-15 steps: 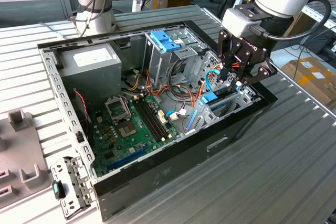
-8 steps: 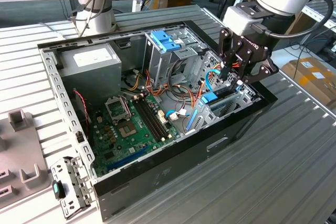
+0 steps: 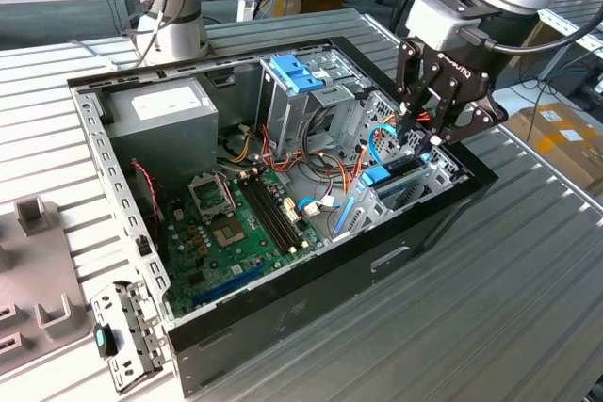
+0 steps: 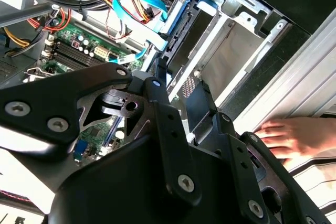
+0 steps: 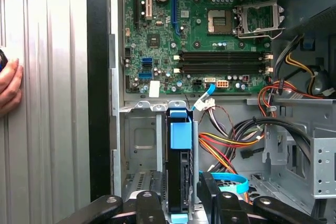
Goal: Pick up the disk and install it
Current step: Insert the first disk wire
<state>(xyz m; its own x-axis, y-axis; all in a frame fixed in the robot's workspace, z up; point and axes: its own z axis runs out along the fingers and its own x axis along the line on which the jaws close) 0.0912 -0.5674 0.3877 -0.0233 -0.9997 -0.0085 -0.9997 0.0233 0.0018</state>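
Gripper (image 5: 181, 184) clamps 1 disk (image 5: 178, 135), vert.

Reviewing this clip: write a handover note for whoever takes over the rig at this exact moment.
Claw: shut on the disk, a flat hard drive in a light-blue plastic caddy rail, held edge-on.
Position: the disk stands in the grey metal drive bay of the open black computer case, at the exterior view's right.
Done: pick-up; disk brought into the bay.
Left: full seating cannot be confirmed; disk not yet released.
Note: a person's hand lies beside the case's outer wall.
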